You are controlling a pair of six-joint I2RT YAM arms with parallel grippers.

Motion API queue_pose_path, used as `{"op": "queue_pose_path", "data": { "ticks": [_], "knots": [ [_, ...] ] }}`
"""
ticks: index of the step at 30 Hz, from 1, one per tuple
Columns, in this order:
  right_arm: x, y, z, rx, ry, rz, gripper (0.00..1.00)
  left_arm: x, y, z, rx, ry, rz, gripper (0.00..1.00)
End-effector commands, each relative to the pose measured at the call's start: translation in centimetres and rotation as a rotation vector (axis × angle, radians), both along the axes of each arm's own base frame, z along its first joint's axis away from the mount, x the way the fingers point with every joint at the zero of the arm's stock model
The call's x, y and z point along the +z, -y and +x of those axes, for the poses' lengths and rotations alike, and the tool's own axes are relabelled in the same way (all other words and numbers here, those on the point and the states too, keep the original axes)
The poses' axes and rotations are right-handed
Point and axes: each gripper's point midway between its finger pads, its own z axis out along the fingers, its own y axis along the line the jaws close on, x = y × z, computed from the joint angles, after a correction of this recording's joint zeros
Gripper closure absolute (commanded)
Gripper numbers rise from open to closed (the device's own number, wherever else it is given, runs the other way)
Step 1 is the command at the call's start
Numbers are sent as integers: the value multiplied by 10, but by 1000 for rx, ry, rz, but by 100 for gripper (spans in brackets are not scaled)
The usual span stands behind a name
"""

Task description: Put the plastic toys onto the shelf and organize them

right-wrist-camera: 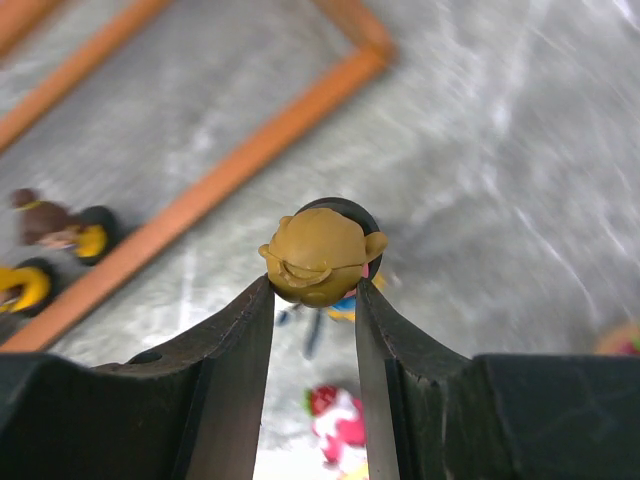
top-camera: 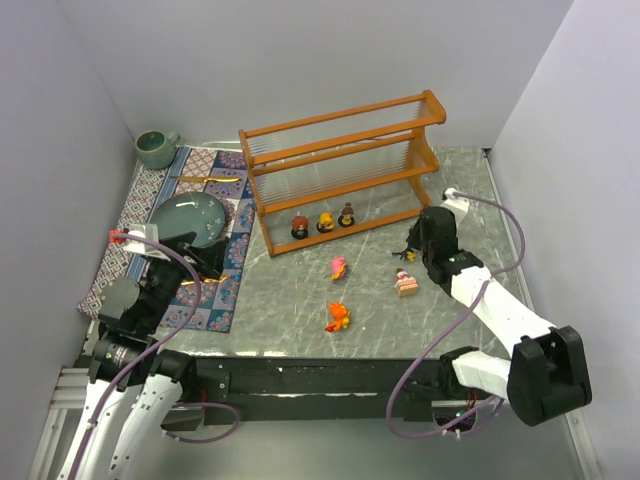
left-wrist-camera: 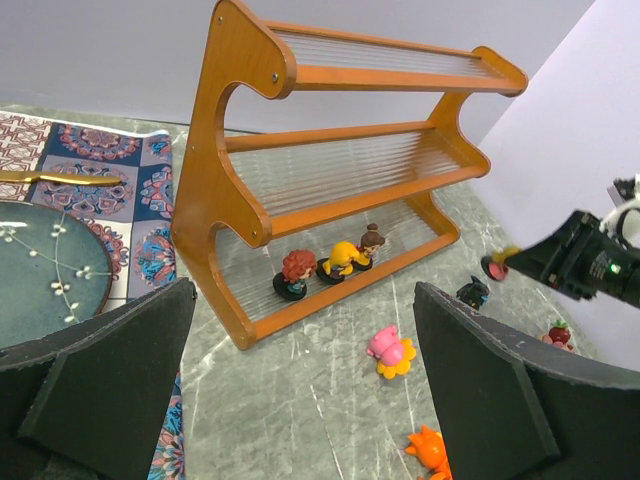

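1. Two fingers of my right gripper (right-wrist-camera: 315, 300) are pinched nearly together on one figurine (right-wrist-camera: 320, 250). Its rounded tan head bulges between the tips, and a dark round base shows behind it.
2. I judge this toy very light and stiff, of hard moulded plastic. The domed head looks smooth and slippery, so a pinch lower down, at the neck or body, would be safer than one on the curve. It needs only a gentle squeeze; too much could pop it out sideways.
3. In the left wrist view the held toy is off the tabletop, near the right end of the shelf (left-wrist-camera: 240, 200).
4. Three toys stand upright in a row on the bottom tier: the red-haired toy (left-wrist-camera: 295, 272), the yellow toy (left-wrist-camera: 345, 258) and the brown-haired toy (left-wrist-camera: 372, 243). Their flat bases should let them stand steadily on the ribbed tier.
5. Loose on the table lie the black toy (top-camera: 408, 252), the pink toy (top-camera: 340, 267), the orange toy (top-camera: 337, 317) and the red-topped toy (top-camera: 406, 282). I would take each across its body, not by thin limbs.
6. My left gripper (left-wrist-camera: 305, 400) is spread wide and holds nothing, back beside the plate (left-wrist-camera: 40, 280).
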Motion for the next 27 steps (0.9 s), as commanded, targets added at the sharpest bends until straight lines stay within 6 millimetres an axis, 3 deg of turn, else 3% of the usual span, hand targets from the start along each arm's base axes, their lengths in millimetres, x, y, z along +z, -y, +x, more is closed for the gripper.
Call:
{"op": "queue_pose_path", "data": {
  "ticks": [1, 7, 11, 13, 20, 27],
  "knots": [
    [37, -32, 34, 177, 126, 14, 85, 5, 4, 0, -22, 23, 17, 3],
    [37, -63, 61, 297, 145, 21, 86, 4, 5, 0, -28, 18, 21, 3],
    [24, -79, 76, 353, 136, 30, 86, 4, 5, 1, -29, 15, 23, 3],
    [28, -84, 85, 369, 147, 34, 86, 2, 6, 2, -34, 6, 26, 3],
    [0, -96, 109, 398, 87, 26, 86, -2, 6, 6, -28, -11, 34, 3],
    [-13, -105, 123, 418, 66, 31, 86, -4, 7, 8, -32, -18, 38, 3]
  ]
}}
